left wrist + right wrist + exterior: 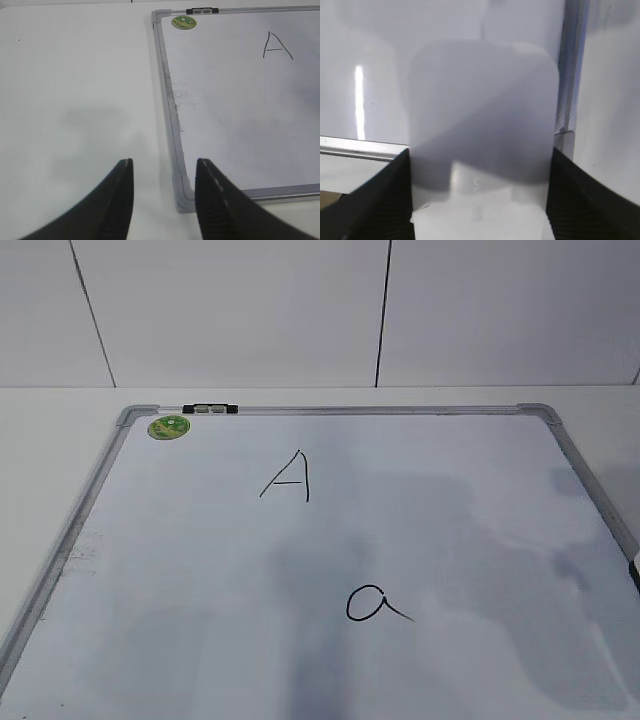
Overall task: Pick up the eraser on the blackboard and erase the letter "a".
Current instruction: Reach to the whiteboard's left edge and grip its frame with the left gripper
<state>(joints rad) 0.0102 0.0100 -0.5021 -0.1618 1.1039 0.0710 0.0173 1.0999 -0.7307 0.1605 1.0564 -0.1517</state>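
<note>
My right gripper (480, 200) brackets the eraser (482, 125), fingers against both its sides at the blackboard (365, 90) corner. I judge I'm gripping it; next comes carrying it to the letter "a" (375, 603). My left gripper (164, 200) idles, spread, empty.

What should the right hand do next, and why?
Probably carry the eraser to the letter "a" and wipe. In the right wrist view the right hand has one finger on each side of the eraser, which is held above the blackboard by its right frame. The letter "a" is not yet erased. The left hand is open, off the board.
</note>
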